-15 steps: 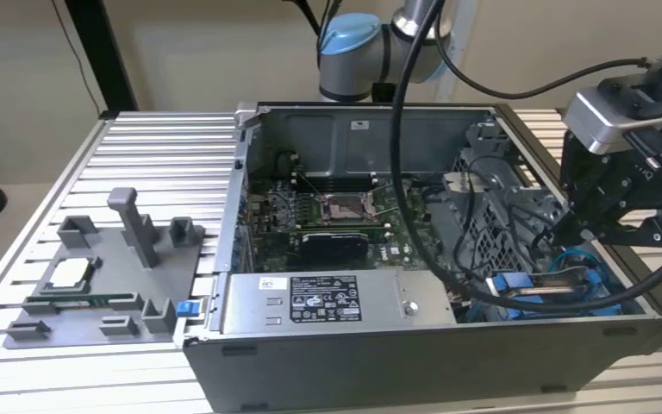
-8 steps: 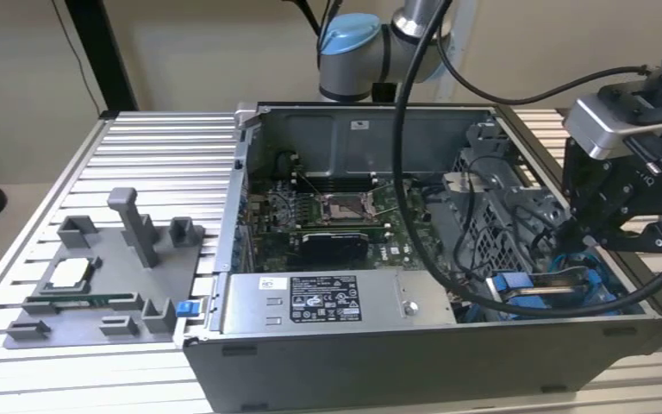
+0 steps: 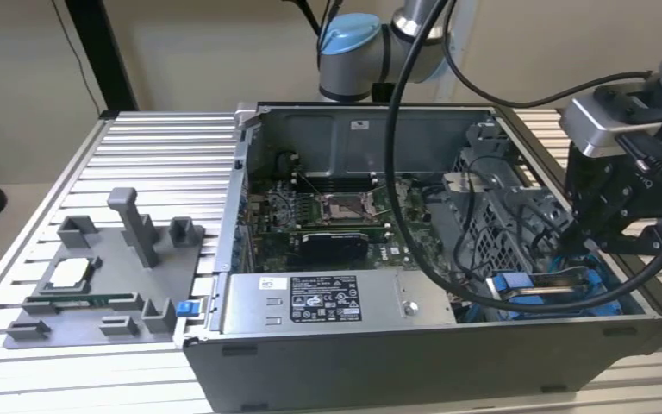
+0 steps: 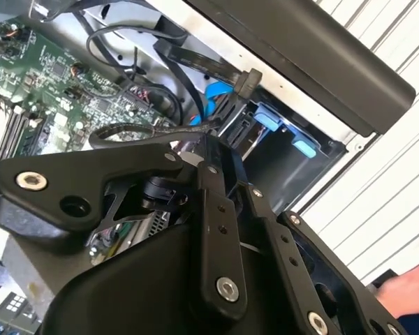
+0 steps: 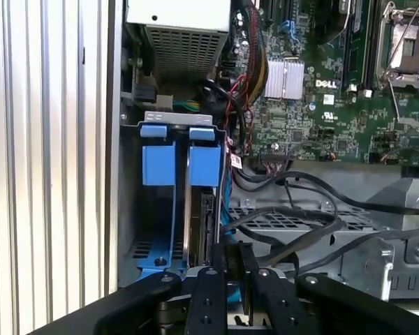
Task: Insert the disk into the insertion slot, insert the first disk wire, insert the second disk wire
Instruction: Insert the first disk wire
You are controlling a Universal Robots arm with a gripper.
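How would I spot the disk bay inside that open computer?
Find the open computer case on the ribbed table, then its near corner at the exterior view's right, under the black gripper. The insertion slot is the grey bay with bright blue plastic parts, unlike the all-grey perforated cage beside it.

The arm [image 3: 348, 47] stands at the back, near the top middle of the exterior view, with its far end at that view's right. There the wrist [image 3: 607, 125] carries a silver camera block [image 3: 593, 129], and a black cable [image 3: 395, 129] loops down from the arm. Below the wrist the black gripper [image 3: 613, 228] points downward. Both wrist views show its black links [image 4: 220, 230] [image 5: 209, 300] close up.
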